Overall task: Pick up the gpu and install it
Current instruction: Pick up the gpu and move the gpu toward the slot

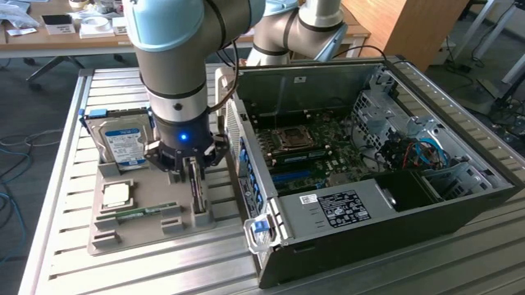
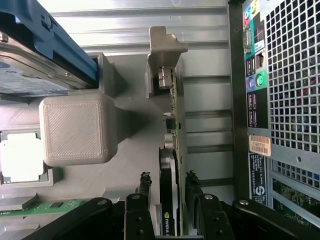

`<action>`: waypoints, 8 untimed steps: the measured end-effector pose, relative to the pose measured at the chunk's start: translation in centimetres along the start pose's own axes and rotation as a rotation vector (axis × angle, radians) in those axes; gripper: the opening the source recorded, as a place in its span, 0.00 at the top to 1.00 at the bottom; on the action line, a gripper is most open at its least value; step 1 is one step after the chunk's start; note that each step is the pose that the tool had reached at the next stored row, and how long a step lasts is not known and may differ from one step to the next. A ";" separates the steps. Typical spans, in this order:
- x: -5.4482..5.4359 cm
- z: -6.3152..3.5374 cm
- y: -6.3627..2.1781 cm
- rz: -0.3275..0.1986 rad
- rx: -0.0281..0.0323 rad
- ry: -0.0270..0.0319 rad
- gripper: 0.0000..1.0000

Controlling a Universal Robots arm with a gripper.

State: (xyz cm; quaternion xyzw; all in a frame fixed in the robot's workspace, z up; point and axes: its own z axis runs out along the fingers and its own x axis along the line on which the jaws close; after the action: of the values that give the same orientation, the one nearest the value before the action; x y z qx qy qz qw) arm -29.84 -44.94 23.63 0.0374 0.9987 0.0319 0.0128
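Two fingers of claw apart, straddling upright gpu; seemingly not touching it.

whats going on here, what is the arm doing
A robot arm has its gripper lowered over the gpu, which stands on edge in a slot of the grey parts tray. The card is in the tray, not yet in the computer. The open computer case lies just to the exterior view's right of the tray, with its motherboard exposed. A hard drive and a memory stick also sit in the tray.
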 end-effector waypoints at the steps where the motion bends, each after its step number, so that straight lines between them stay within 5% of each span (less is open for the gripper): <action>1: 0.0 0.10 0.00 0.000 0.0000 0.0000 0.58; 8: 0.0 0.56 0.02 0.000 0.0001 0.0001 0.58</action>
State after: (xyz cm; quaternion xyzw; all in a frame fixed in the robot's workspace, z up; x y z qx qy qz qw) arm -29.84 -44.89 23.08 0.0373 0.9987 0.0318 0.0128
